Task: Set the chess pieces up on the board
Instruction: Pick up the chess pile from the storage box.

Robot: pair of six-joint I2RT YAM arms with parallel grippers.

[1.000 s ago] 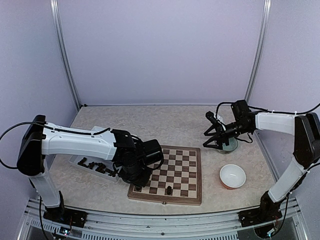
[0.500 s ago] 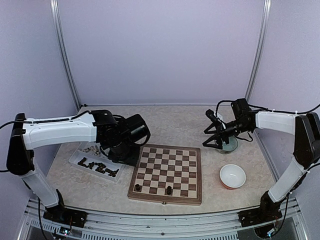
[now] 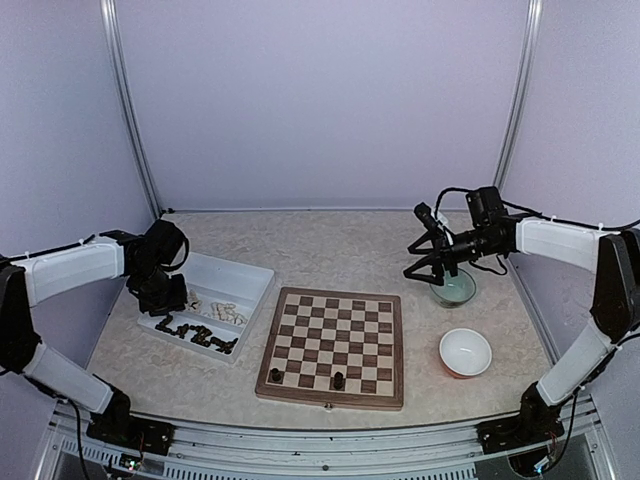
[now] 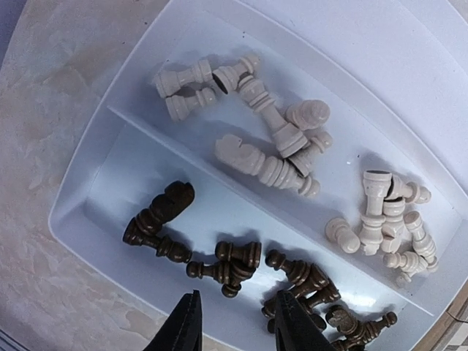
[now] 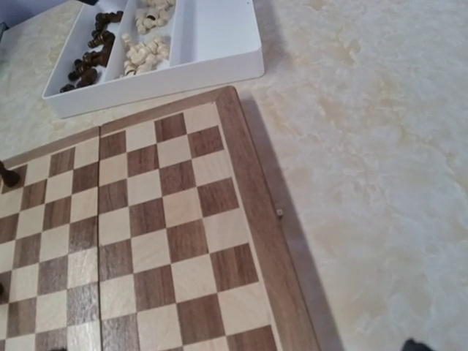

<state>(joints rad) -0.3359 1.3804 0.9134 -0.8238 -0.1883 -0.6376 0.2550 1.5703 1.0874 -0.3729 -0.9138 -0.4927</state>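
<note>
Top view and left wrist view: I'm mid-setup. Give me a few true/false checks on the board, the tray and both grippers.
1. Two dark pieces stand on the board. True.
2. The left gripper holds a chessman. False: the left gripper's fingers stand apart and empty above the tray.
3. The cream chessmen and dark chessmen share one tray compartment. False: a divider separates them.
4. The right gripper hovers over the board. False: the right gripper hangs open to the right of the board, by the green dish.
5. A white bowl sits to the right of the board. True.
</note>
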